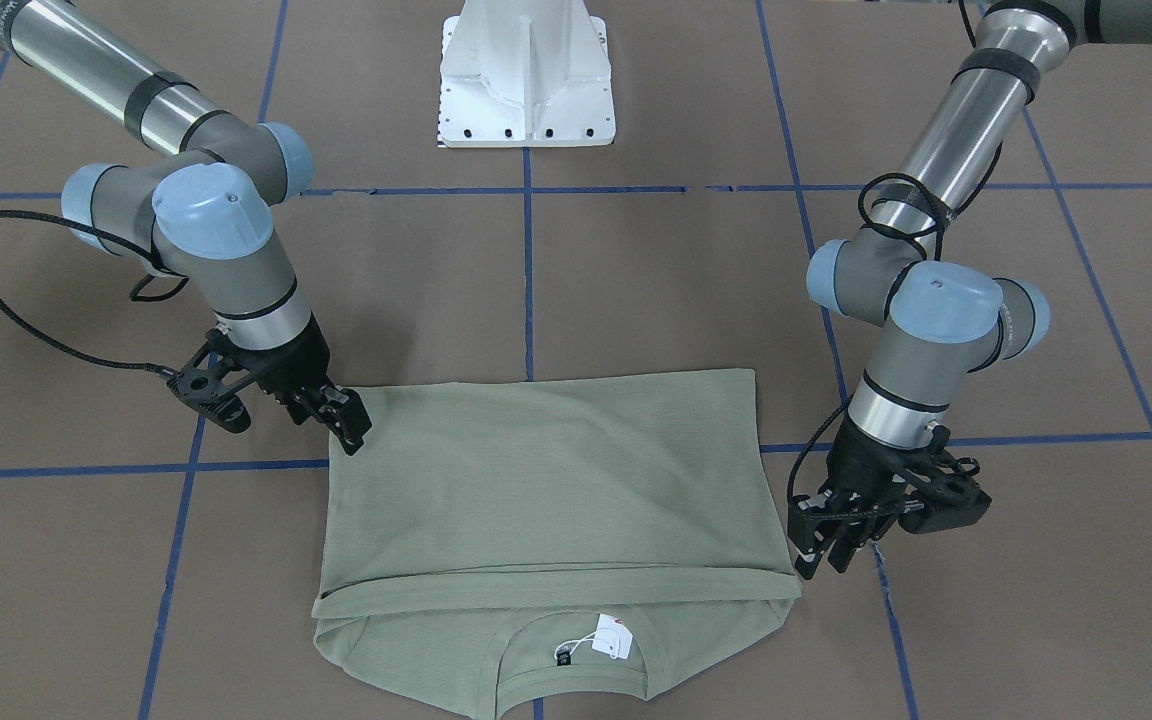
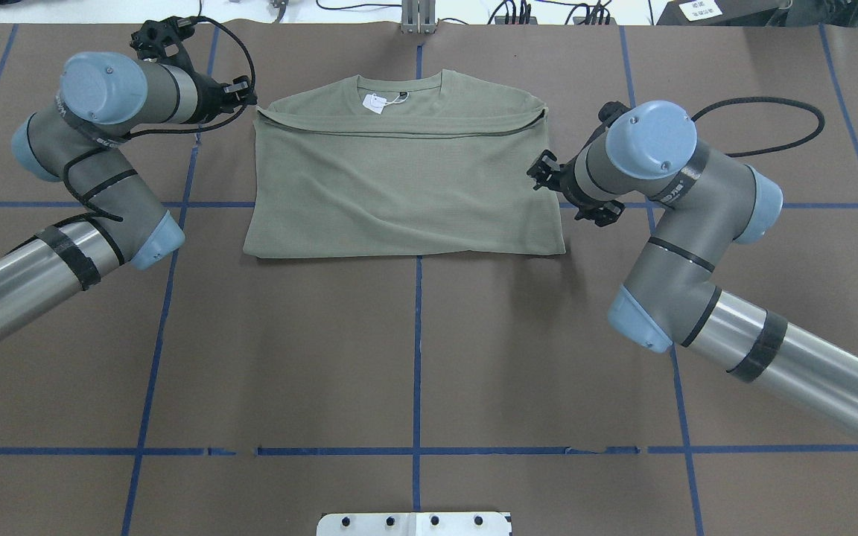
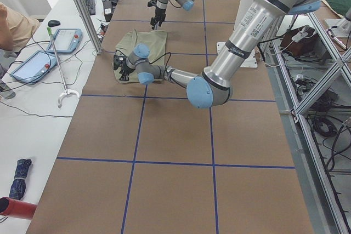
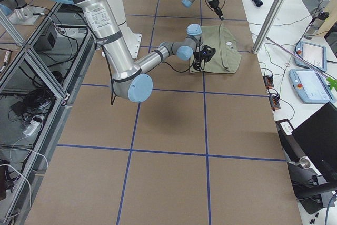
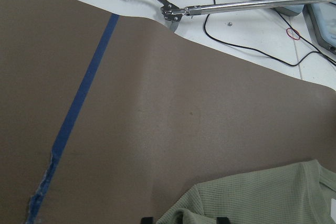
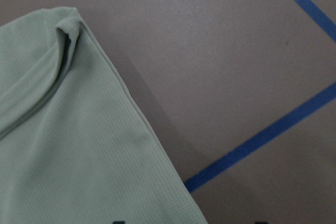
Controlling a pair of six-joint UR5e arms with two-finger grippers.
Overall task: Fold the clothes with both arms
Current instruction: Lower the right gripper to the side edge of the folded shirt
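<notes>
The sage-green shirt (image 1: pixel 556 480) (image 2: pixel 399 179) lies flat on the brown table, its bottom half folded up over the chest. The collar and white hang tag (image 1: pixel 613 638) (image 2: pixel 375 103) still show at the far edge. My left gripper (image 2: pixel 249 93) (image 1: pixel 821 550) is low beside the folded edge's corner. In the left wrist view its jaws stand apart with the shirt's corner (image 5: pixel 262 198) between them. My right gripper (image 2: pixel 539 170) (image 1: pixel 348 425) is open at the shirt's opposite side edge (image 6: pixel 68 145), one fingertip over the cloth and one over the table.
The white pedestal base (image 1: pixel 528 75) (image 2: pixel 414 523) stands at the robot's side of the table. Blue tape lines (image 2: pixel 417 357) cross the brown surface. Beyond the far edge a bench holds a reacher tool (image 5: pixel 220 8) and tablets (image 3: pixel 33 64), with a person's arm (image 3: pixel 11 23) nearby.
</notes>
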